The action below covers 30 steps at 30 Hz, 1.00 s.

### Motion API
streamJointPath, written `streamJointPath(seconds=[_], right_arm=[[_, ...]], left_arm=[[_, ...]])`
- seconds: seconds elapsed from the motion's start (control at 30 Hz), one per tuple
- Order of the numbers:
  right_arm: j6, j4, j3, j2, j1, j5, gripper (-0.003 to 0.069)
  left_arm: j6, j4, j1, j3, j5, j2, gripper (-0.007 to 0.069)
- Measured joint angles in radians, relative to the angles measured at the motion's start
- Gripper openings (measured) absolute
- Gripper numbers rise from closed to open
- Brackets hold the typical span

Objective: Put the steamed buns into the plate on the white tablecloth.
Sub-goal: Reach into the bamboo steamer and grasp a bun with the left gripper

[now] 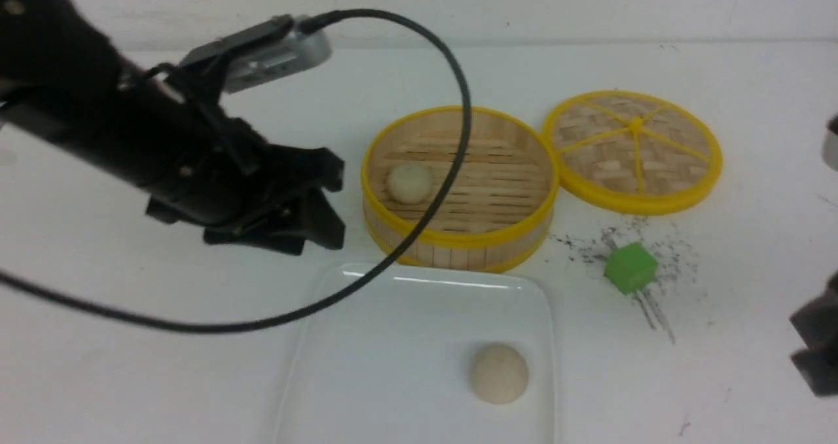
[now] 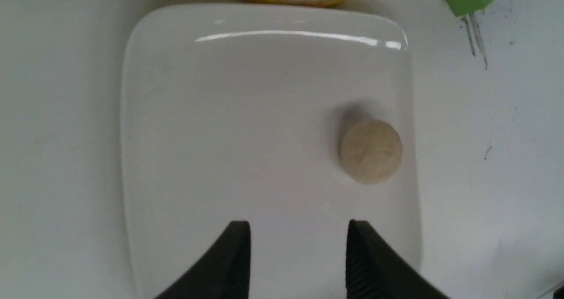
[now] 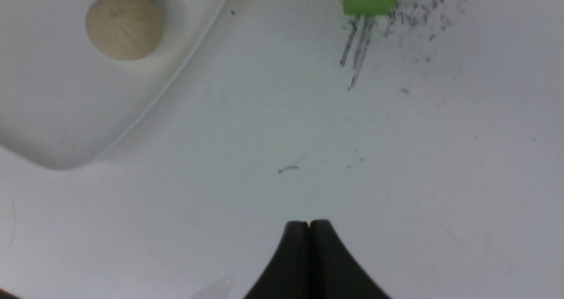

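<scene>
Left wrist view: the left claw point(image 2: 298, 228) has its two dark fingers apart with nothing between them; it hangs above the plate point(image 2: 220, 136). Front view: the left arm point(image 1: 98, 116) enters from the far left and slopes down toward the right; its claw is raised off the counter and points at the steamer basket point(image 1: 458, 238), just left of it and beyond the plate's far left corner; a black cable point(image 1: 458, 103) loops from the wrist over the basket and the plate.

The first steamed bun point(image 2: 371, 151) rests on the plate near its right rim, well clear of the left claw; the second steamed bun point(image 1: 410, 182) lies inside the steamer basket, toward its left wall. The plate lies on the white tablecloth point(image 1: 98, 378), just in front of the basket.

Right wrist view: the right claw point(image 3: 308, 225) has its fingers pressed together and holds nothing; it hangs over bare tablecloth, apart from the plate. Front view: the right arm point(image 1: 815, 339) shows only as a dark sliver at the right edge.

The lid point(image 1: 634, 149) lies flat, touching the basket's right side; the green cube point(image 1: 630, 267) sits in front of the lid among dark smudges.
</scene>
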Motion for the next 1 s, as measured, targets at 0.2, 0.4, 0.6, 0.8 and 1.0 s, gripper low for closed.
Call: streamJointPath(seconds=[0.2,0.4,0.6,0.8,1.0], right_arm=[[0.104,0.0,0.204,-0.15,0.0,-0.047,-0.0015],[0.13,0.002,0.274,-0.184,0.0,-0.053,-0.0014],[0.149,0.002,0.276,-0.184,0.0,-0.092,-0.0013],[0.161,0.002,0.276,-0.184,0.0,-0.136,-0.0011],[0.162,0.002,0.276,-0.184,0.0,-0.151,-0.0008]], left_arm=[[-0.058,0.128,-0.075,-0.327,-0.007,0.32,0.0326],[-0.077,0.213,-0.083,-0.644,0.055,0.585,0.0326],[-0.081,0.257,-0.083,-0.86,0.134,0.762,0.0326],[-0.082,0.292,-0.083,-0.919,0.124,0.839,0.0312],[-0.082,0.292,-0.084,-0.92,0.116,0.867,0.0221]])
